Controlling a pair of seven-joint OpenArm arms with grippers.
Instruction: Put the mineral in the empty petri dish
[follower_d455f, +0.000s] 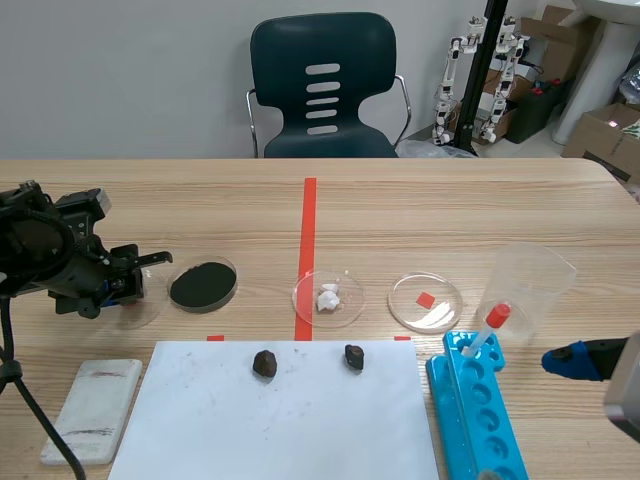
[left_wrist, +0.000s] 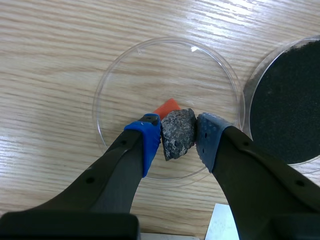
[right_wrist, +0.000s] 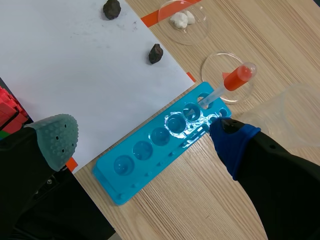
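The left gripper (left_wrist: 178, 137) pinches a grey speckled mineral (left_wrist: 178, 134) between its blue pads, holding it over the near part of a clear, empty petri dish (left_wrist: 120, 75) that sits close to the left edge of the wooden table (follower_d455f: 500, 210). An orange tape mark shows through the glass just beside the stone, and whether the stone touches the dish floor cannot be told. Just beside that dish, toward the table's middle, stands a dish of black powder (follower_d455f: 203, 285). Farther along the same row are a dish with white lumps (follower_d455f: 328, 298) and another clear dish (follower_d455f: 425, 302). Two dark stones (follower_d455f: 265, 363) (follower_d455f: 354, 356) lie apart on a white sheet (follower_d455f: 280, 430) at the near edge, with a white slab (follower_d455f: 90, 410) toward the near left corner. The right gripper (right_wrist: 145, 135) hangs near the right edge with its fingers spread wide and nothing between them, above a blue well rack (follower_d455f: 480, 420) that carries a red-bulbed pipette (follower_d455f: 492, 325). A clear plastic beaker (follower_d455f: 530, 285) stands behind the rack. A dark chair (follower_d455f: 322, 85) stands at the far edge.
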